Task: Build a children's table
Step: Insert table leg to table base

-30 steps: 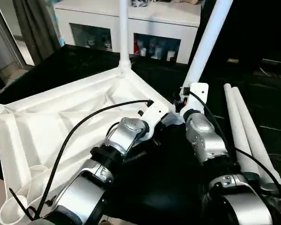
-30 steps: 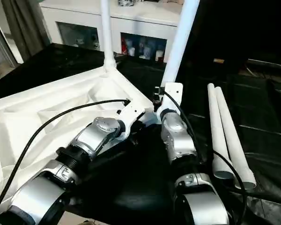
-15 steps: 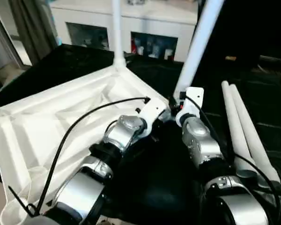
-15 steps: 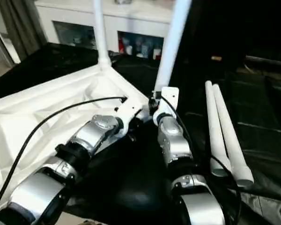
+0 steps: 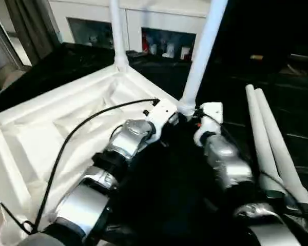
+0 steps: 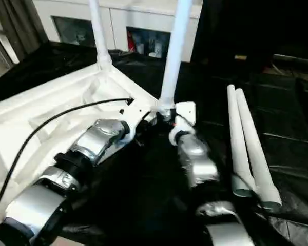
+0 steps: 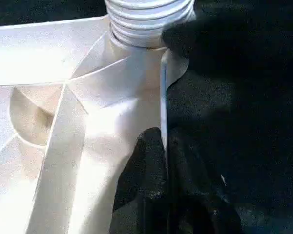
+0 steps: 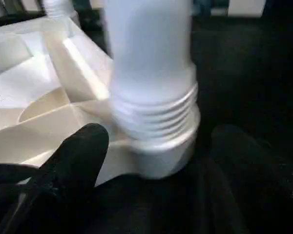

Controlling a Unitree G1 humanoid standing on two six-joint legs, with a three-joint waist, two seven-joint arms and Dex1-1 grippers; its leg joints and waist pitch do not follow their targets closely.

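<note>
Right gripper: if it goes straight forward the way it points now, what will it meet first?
Most likely the threaded base of the table leg, where it sits in the corner socket of the table top. The right gripper is open, with the leg straight ahead between its fingers; the gap left is hard to judge.

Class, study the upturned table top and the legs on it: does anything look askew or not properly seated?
Yes. The leg at the near corner socket leans, unlike the upright far leg, and its screw threads stand exposed above the socket, so it seems not fully screwed in. Two more legs lie loose on the black cover.
</note>
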